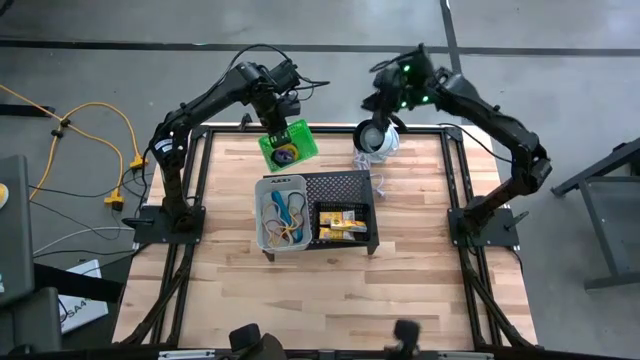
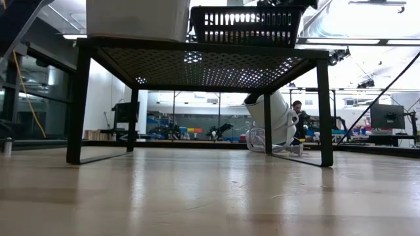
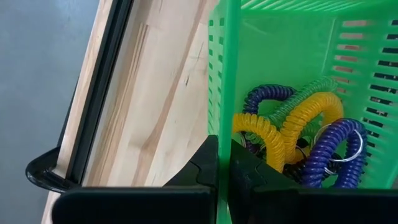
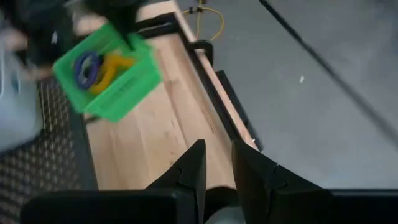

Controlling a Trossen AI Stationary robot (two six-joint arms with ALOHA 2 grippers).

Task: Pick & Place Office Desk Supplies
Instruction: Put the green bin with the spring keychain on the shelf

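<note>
A big black perforated metal stand (image 2: pixel 197 65) sits mid-surface on the wooden surface (image 1: pixel 420 290); behind it a round white-and-silver device (image 1: pixel 376 139) trails a cable; yellow cords (image 1: pixel 95 135) snake across the grey floor (image 1: pixel 560 60) beside it.

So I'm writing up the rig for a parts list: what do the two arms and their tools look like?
Both are dark, slender jointed arms on black bases bolted at the wooden table's side edges. The left tool has two matte black, angular fingers on a black crossbar; the right tool looks the same. Black cables loop near each wrist, and small green lights glow on the right arm.
</note>
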